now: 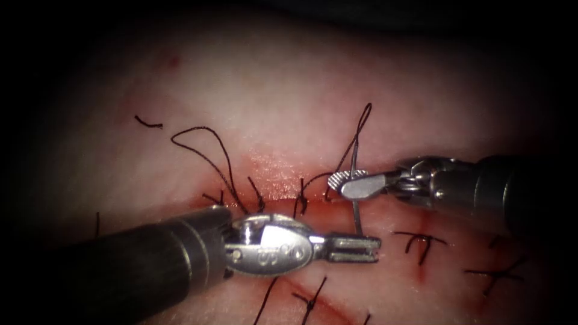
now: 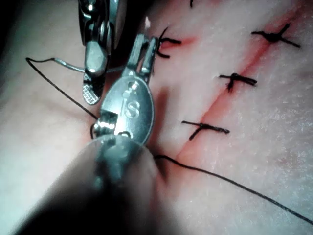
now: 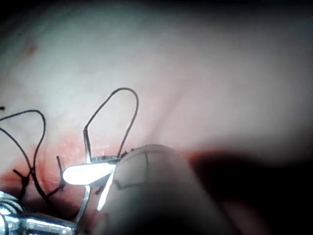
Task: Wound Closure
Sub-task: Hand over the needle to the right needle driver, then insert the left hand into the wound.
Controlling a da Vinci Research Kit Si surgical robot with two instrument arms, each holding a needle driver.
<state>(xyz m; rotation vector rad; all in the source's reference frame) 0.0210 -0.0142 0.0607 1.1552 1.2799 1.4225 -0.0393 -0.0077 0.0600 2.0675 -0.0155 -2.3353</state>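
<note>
Nearest to us in the endoscope view is the left arm's dark shaft, coming in from the tissue's [image 1: 289, 72] lower left edge and ending in the left pincer [image 1: 356, 248]. Its two slim jaws lie close together, pointing toward the right edge, and we see the needle held between them. Near their tip ends the lower part of the needle [image 1: 356, 210].

We see the right pincer [image 1: 348, 179] reaching in from the right edge, its jaws parted around the needle partway along its curve. The needle's long axis runs nearly upright here: one end rises above the jaws, the other drops below them toward the left pincer. Whether its lower end enters the tissue we cannot tell.

From the needle's upper end the thread [image 1: 360, 129] rises in a narrow loop, then comes back down toward the cut [image 1: 274, 195], which runs across the middle of the tissue with red fluid [image 1: 265, 174] along it. More thread curls in a wide loop left of the needle. Tied stitches [image 1: 421, 241] sit lower right of the pincers, along another reddened line.

In the left wrist view the left pincer [image 2: 146, 51] lies beside the right arm's jaws. The upper half of the tissue is bare and open; the two pincers stand close together around the needle.
</note>
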